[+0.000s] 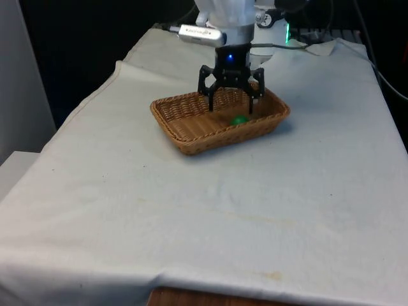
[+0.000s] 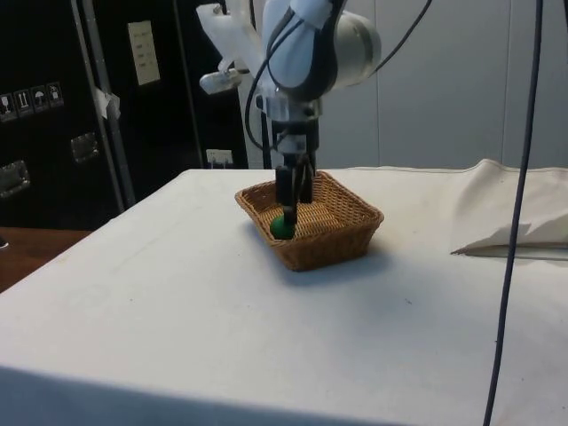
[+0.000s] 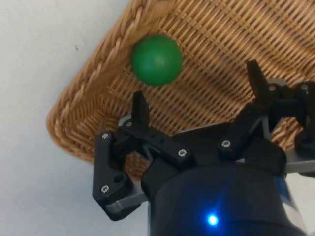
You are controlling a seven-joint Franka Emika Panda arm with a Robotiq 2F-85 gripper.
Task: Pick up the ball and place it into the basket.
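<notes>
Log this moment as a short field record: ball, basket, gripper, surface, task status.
ball: green ball, lying inside the basket against its wall, free of the fingers
basket: shallow wicker basket, upright on the table
gripper: gripper above the basket interior, fingers spread, holding nothing
surface: white cloth covering the table, a folded-up part at the far edge in the side view
task status: ball rests in the basket; placement looks done
</notes>
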